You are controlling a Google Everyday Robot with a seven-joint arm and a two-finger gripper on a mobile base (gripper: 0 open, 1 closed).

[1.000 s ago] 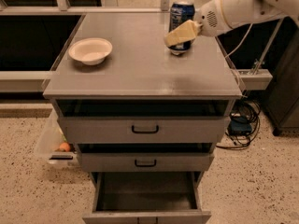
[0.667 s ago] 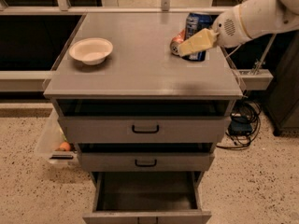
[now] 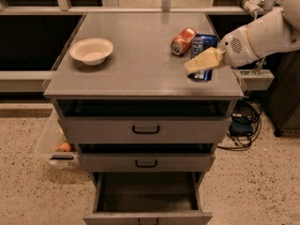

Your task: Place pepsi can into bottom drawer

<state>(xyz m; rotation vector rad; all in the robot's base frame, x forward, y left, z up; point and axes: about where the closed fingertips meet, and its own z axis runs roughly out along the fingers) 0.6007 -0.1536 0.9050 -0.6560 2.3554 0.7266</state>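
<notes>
Over the last second the gripper had travelled from the rear of the grey metal bench rightward and toward its front right corner, and the small dark blue cylindrical pepsi can had travelled with it. This uncovered the crushed orange can, which lay on its side just beside the pepsi can's left. The gripper was found clamped on the pepsi can: one pale finger crossed its front face, the other was hidden behind it. The can stood roughly upright; whether its base was clear of the bench could not be determined. It is judged that the grasp was made and the carry begun, with the lowering into the bottom drawer not yet done. That drawer, the deepest, stood pulled out with its dark interior bare. The two shallower drawers above were pulled out less far. The white arm entered from the upper right, sloping down and leftward to the gripper. The white bowl had not shifted.
</notes>
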